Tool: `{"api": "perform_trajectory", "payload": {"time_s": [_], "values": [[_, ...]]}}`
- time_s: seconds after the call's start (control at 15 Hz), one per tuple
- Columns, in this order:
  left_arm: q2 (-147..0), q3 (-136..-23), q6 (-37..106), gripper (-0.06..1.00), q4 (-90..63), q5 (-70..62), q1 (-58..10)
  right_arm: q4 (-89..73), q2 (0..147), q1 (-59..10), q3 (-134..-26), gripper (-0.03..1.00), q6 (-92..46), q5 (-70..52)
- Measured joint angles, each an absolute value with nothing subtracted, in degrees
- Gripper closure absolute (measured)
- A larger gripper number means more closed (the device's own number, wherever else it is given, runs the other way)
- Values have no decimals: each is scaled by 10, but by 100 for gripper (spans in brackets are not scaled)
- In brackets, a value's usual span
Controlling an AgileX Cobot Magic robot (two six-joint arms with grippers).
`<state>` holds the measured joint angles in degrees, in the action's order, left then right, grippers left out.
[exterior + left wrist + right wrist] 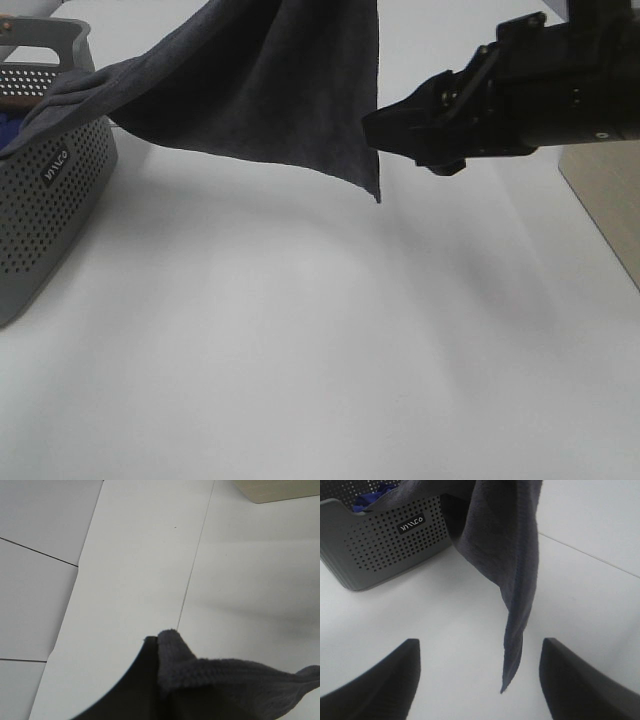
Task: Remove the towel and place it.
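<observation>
The dark charcoal-grey towel (270, 90) hangs in the air above the white table. One end still drapes over the rim of the perforated grey basket (50, 190), and a corner points down near the table's middle. My left gripper (155, 650) is shut on a bunched fold of the towel (215, 675); it is above the top edge of the exterior view. My right gripper (375, 125) is open and empty, level with the towel's hanging edge and just right of it. In the right wrist view the hanging corner (512, 630) dangles between its open fingers (480, 680), a little ahead of them.
A blue cloth (375, 492) lies inside the basket (385, 535) at the table's left edge. A light wooden surface (610, 200) sits at the right edge and also shows in the left wrist view (280, 490).
</observation>
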<state>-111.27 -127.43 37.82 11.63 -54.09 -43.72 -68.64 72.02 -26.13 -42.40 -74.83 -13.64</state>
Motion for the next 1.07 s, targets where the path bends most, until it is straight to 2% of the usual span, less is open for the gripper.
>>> {"api": "perform_trajectory", "payload": {"time_s": [0.2, 0.6, 0.73, 0.93, 1.07], "values": [[-1113, -1274, 378, 94, 109, -541, -437, -689, 772, -292, -445, 31, -748, -102], [-1113, -1274, 378, 94, 73, -525, -437, -698, 880, -293, -477, 31, -748, -88], [-1113, -1274, 377, 94, 68, -522, -437, -700, 889, -293, -480, 35, -747, -85], [-1113, -1274, 377, 94, 66, -522, -437, -701, 891, -293, -480, 56, -720, -69], [-1113, -1274, 372, 94, 65, -523, -431, -701, 891, -293, -480, 83, -691, -63]]}}
